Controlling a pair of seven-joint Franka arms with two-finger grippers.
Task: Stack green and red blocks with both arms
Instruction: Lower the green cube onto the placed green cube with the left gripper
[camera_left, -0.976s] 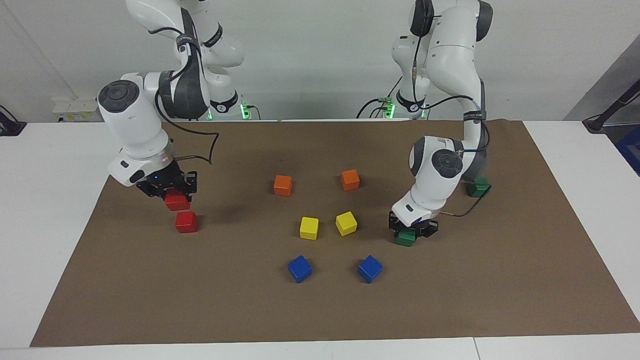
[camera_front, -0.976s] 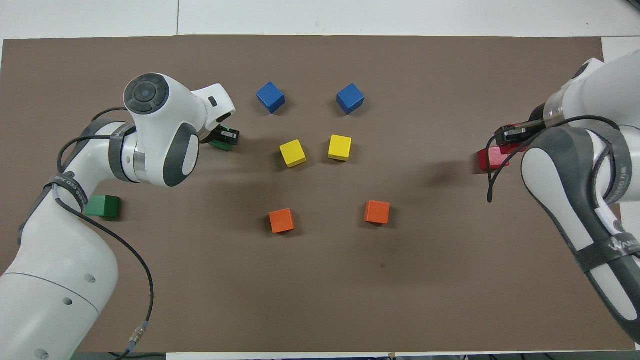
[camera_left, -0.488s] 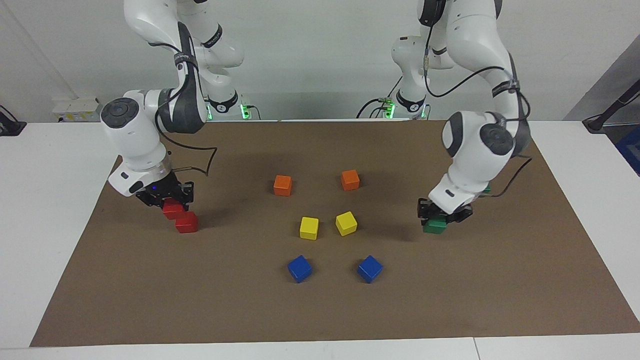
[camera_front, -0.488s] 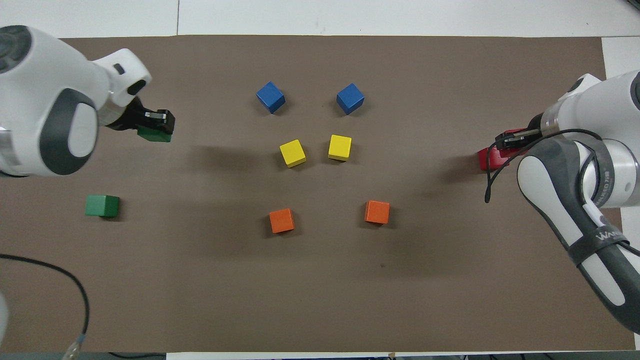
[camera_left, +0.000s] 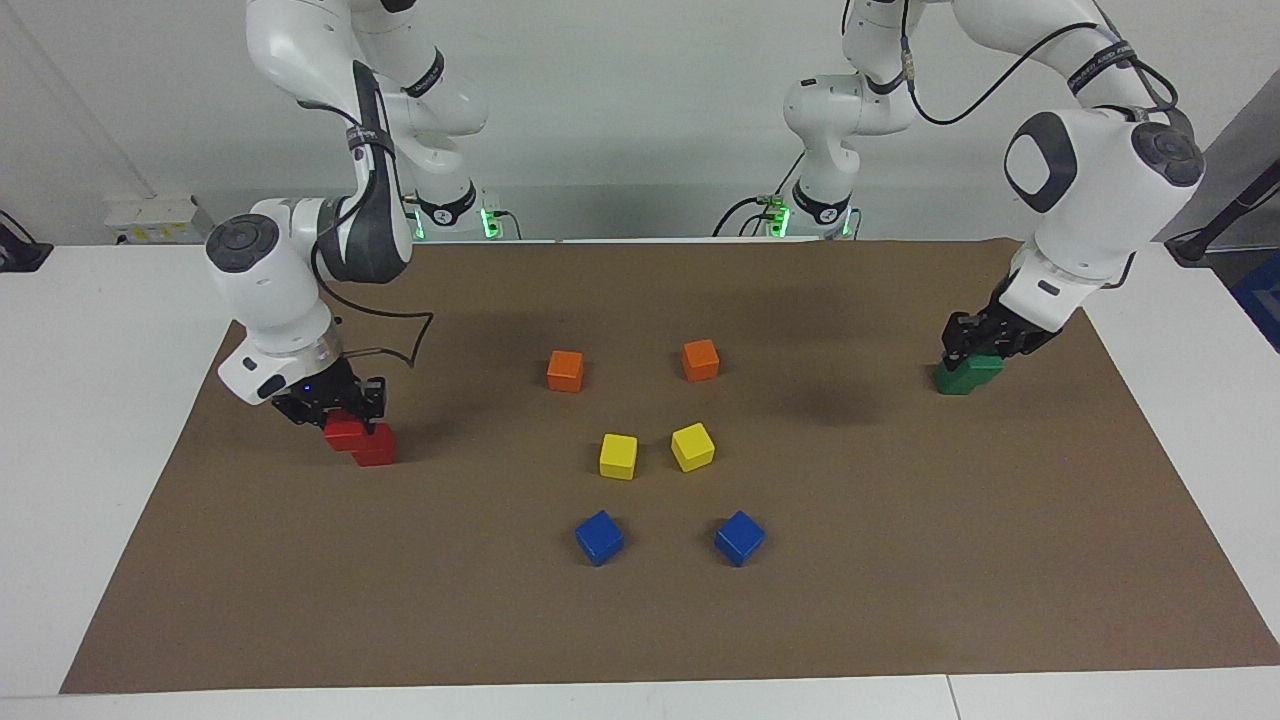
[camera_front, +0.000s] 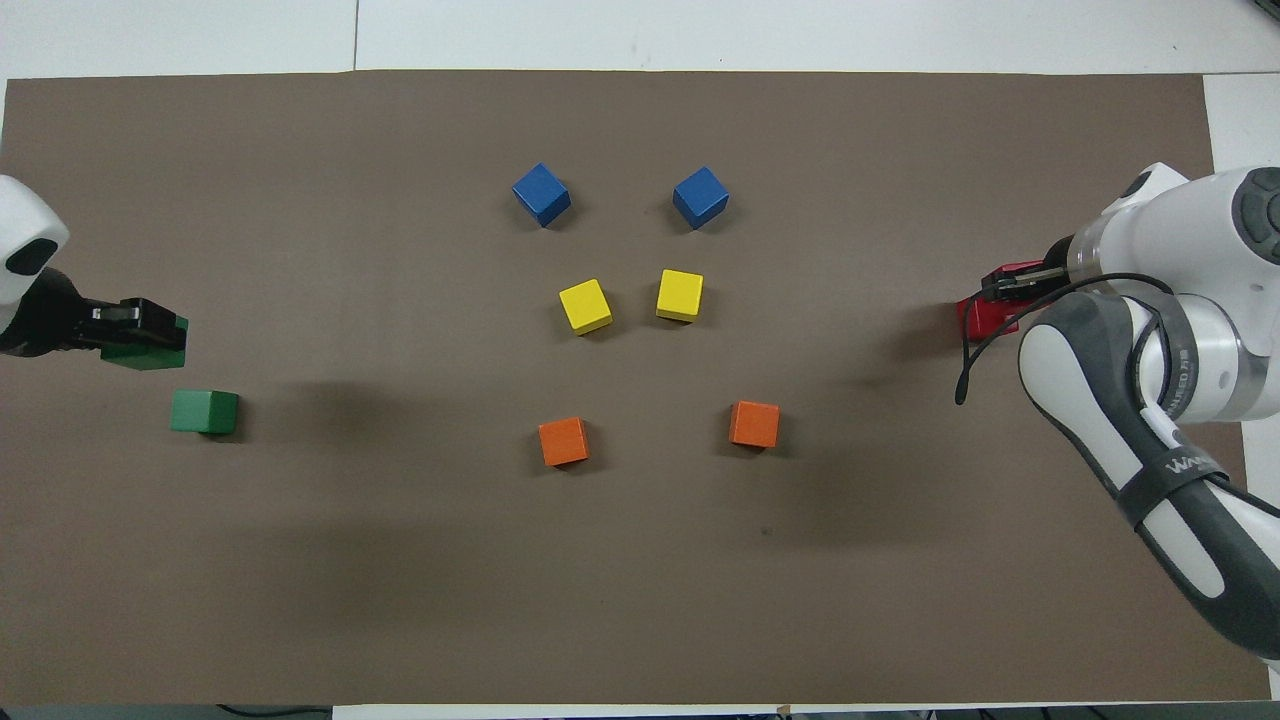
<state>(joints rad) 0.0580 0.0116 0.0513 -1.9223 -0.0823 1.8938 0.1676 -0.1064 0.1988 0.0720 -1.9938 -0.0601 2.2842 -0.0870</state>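
Left end effector (camera_left: 978, 345) clenched on a dark green matte cube (camera_left: 968, 374), arm bent high, over the brown paper mat (camera_left: 640, 620) at its left-arm edge. Right end effector (camera_left: 330, 402) clenched on a bright red matte cube (camera_left: 346, 431), low, just over the second red cube (camera_left: 376, 452); contact unclear. Open mat all around the two yellow cubes (camera_left: 618, 455). Overhead view alone shows the second green cube (camera_front: 204, 411) whole, on the mat beside the held one (camera_front: 148, 350); the facing view partly hides it.
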